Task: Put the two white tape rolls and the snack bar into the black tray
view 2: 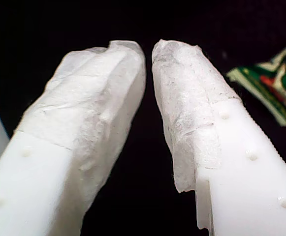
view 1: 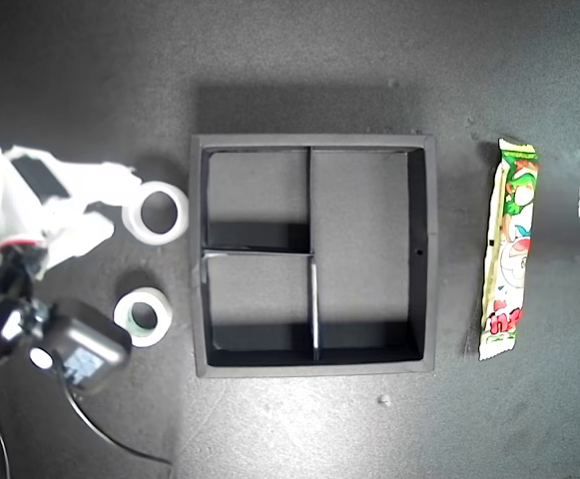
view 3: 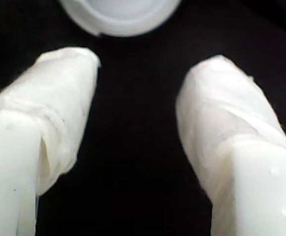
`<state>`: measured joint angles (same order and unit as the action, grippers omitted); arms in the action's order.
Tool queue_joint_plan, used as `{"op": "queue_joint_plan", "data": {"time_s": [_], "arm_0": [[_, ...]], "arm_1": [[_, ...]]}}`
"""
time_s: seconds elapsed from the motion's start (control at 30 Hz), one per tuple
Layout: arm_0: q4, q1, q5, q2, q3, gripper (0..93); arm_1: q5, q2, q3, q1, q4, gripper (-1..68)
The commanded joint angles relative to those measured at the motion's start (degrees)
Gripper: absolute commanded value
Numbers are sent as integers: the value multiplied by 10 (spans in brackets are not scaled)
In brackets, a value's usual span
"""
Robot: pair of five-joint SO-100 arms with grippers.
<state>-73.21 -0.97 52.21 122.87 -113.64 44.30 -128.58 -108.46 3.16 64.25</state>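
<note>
My second gripper stood well open and empty just short of the larger tape roll; my first gripper, nearly closed, held nothing near the snack bar. The greenish tape roll lay beside the black tray, its compartments bare.

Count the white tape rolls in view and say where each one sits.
2. The larger tape roll and the smaller tape roll lie on the table at the exterior view's left, outside the black tray, the smaller nearer the view's bottom. None appears hidden.
</note>
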Motion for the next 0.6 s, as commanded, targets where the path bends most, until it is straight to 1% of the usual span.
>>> {"op": "queue_joint_plan", "data": {"time_s": [0.0,0.1,0.2,0.33,0.57], "arm_0": [[-10,25,15,-17,4,163],[-10,51,15,-26,-15,188],[0,69,-8,-35,-25,192],[31,67,-31,-44,-53,194],[118,76,-29,-75,-91,198]], "arm_1": [[-18,138,159,-21,111,135],[-25,177,180,-41,149,172],[-25,178,160,-62,152,185],[-18,178,134,-87,147,186],[-16,184,98,-111,122,198]]}}
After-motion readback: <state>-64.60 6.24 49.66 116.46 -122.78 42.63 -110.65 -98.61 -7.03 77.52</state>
